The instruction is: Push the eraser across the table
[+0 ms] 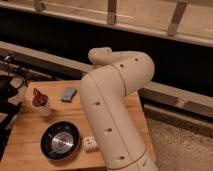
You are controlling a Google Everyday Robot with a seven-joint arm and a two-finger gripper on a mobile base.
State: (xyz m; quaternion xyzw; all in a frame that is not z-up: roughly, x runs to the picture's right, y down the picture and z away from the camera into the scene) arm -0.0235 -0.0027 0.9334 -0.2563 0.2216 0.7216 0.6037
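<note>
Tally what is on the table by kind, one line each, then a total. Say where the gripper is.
Eraser, light blue: 1
Bowl, black: 1
Cup holding something red: 1
Small white block with dark dots: 1
Total: 4 on the table
The gripper is not in view; only the arm shows, over the table's right side.

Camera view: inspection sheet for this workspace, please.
Surface: light wooden plank table.
Job's things: small light-blue rectangular eraser, lying near the far edge, nothing touching it.
Clutter: round black bowl; small white dotted block beside it; pale cup holding something red.
Grippers: the gripper is not in view; only the white jointed arm shows above the table.
Cables: dark ones at the far left, beside the table.
Surroundings: speckled floor; dark wall behind.
</note>
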